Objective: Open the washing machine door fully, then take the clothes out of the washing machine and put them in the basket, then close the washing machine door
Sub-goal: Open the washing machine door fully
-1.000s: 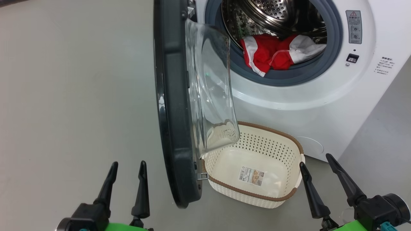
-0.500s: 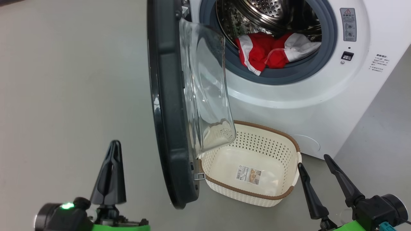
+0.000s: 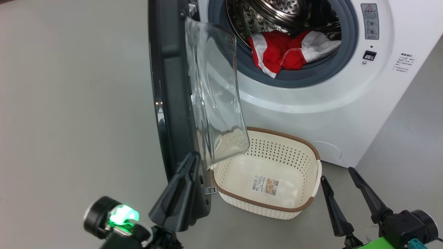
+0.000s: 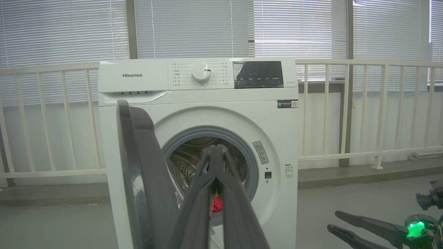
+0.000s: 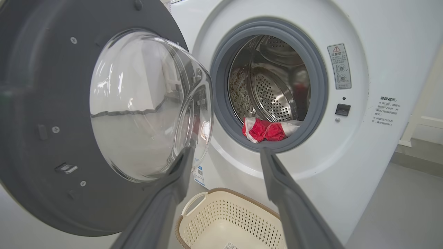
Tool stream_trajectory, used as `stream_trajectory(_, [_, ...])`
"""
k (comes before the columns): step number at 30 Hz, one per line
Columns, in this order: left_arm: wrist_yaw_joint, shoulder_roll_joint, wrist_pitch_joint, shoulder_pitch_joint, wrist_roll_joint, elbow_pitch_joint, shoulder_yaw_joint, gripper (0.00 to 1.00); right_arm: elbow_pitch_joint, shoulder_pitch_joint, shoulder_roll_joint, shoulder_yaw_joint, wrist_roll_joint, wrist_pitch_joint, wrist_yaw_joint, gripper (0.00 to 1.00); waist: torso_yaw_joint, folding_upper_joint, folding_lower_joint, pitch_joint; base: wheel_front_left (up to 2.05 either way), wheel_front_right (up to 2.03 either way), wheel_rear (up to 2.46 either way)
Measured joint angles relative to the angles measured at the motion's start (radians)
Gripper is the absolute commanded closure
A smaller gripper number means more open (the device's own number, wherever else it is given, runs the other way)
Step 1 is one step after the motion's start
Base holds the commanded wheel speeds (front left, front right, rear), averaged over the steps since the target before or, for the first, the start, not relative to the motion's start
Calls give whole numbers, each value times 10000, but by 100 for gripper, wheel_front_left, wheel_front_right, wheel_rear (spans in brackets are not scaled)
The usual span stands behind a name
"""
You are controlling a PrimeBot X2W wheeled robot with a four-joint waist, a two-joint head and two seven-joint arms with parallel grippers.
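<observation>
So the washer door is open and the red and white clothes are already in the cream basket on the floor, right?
Not quite. The door is open, but the red and white clothes lie in the drum; the head view shows the cream basket holding just a paper sticker.

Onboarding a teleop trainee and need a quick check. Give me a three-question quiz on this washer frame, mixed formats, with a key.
1. True or false: the clothes lie in the basket.
2. Fill in: the left pincer has its fingers ____, with the tips in front of the lower rim of the washing machine door in the head view.
3. Multiple choice: the right pincer is A) open and empty, B) shut on the clothes, C) shut on the washing machine door.
Key: 1 false, they lie in the opening of the washing machine; the basket holds just a sticker. 2 shut. 3 A.
</observation>
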Motion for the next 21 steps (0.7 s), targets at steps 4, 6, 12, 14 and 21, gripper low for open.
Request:
stream_trajectory(4, [-253,-6,309,-1,-12,606,-374,100,4,-19,0,4,2,0,0,0,-97,0,0,56,0,0,0])
stream_trajectory(6, [-267,-21,500,-1,-113,945,-426,100,2,-21,0,10,2,0,0,0,-146,0,0,98,0,0,0])
stream_trajectory(12, [-265,-107,765,-248,-374,1887,-476,100,4,-42,0,10,36,0,0,0,-260,0,0,260,0,0,0])
stream_trajectory(14, [-244,-142,815,-360,-435,2192,-462,100,4,-65,-2,13,36,0,0,0,-303,0,0,303,0,0,0])
stream_trajectory(21, [-2,-267,1137,-368,-554,2874,-384,100,10,-68,0,12,36,-2,0,0,-425,0,0,425,0,0,0])
